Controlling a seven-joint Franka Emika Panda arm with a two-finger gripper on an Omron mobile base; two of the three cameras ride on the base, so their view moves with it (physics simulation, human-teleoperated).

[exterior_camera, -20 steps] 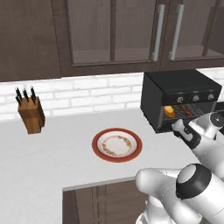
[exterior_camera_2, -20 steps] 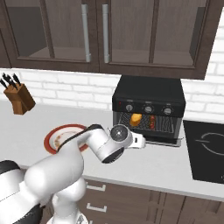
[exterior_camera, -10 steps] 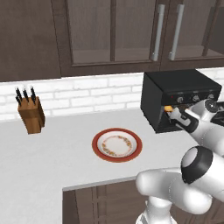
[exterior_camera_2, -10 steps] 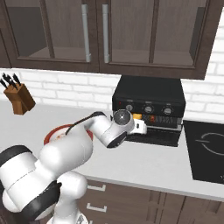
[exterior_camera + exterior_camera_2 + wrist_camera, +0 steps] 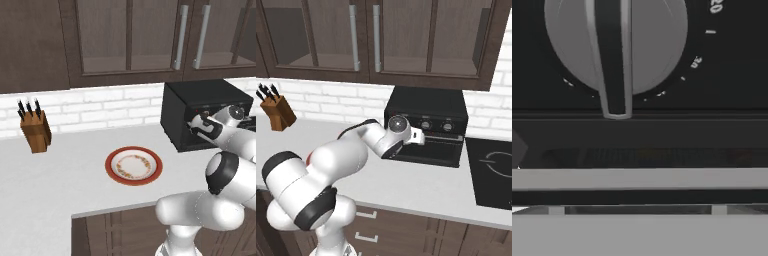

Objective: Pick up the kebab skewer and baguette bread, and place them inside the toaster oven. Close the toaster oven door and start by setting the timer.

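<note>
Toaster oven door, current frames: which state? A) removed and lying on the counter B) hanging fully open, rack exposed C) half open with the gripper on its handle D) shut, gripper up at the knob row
D: the toaster oven door stands upright and closed against the toaster oven, and the gripper sits at the front panel, with a grey knob close ahead in the hand view.

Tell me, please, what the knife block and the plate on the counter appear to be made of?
The knife block looks like wood: matte warm brown, with dark handles standing out of its top. The plate looks like glazed ceramic: a cream centre and a red rim, though it is too small to be sure.
</note>
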